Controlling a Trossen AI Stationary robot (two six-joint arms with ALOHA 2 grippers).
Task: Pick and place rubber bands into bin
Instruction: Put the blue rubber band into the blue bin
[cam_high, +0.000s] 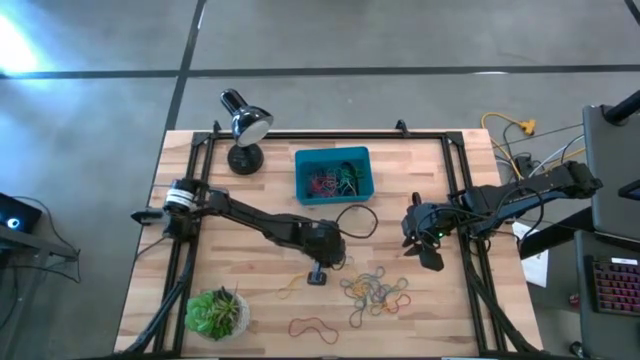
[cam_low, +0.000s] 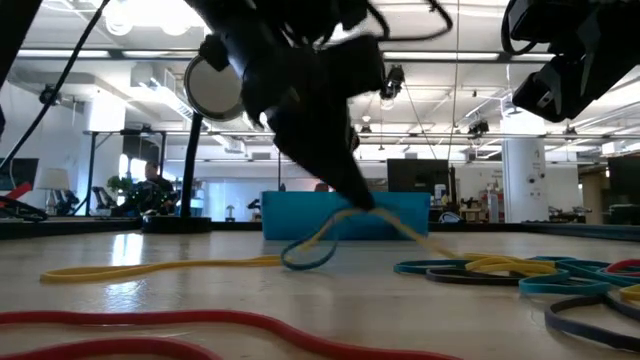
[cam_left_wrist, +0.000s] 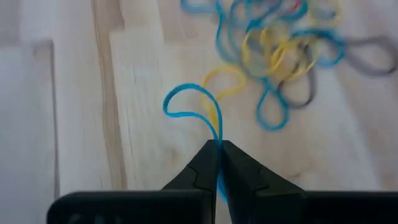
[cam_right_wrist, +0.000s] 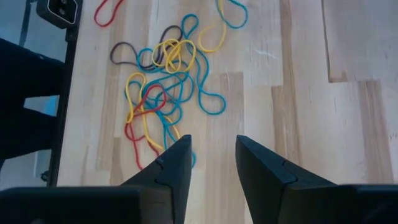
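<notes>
A loose pile of rubber bands (cam_high: 375, 292) in blue, yellow, red and dark colours lies on the wooden table near its front edge. My left gripper (cam_high: 318, 276) is just left of the pile, shut on a blue band (cam_left_wrist: 186, 102) and a yellow band (cam_left_wrist: 224, 81). The teal bin (cam_high: 333, 173) stands at the far middle of the table with several bands inside. My right gripper (cam_right_wrist: 213, 146) hangs open above the table, right of the pile (cam_right_wrist: 165, 74), with nothing between its fingers. My left gripper pinches one end of the blue loop and of the yellow loop (cam_left_wrist: 216, 134) together between its two fingertips. The fingers (cam_low: 345, 190) slant down from the table's left. Both bands trail slack from the tips, and only the yellow one reaches down toward the table.
A black desk lamp (cam_high: 243, 125) stands at the far left, and a potted green plant (cam_high: 215, 312) at the near left. A single red band (cam_high: 313, 327) lies near the front edge, and a yellow one (cam_high: 290, 288) left of my left gripper. A black frame (cam_high: 330, 135) borders the table.
</notes>
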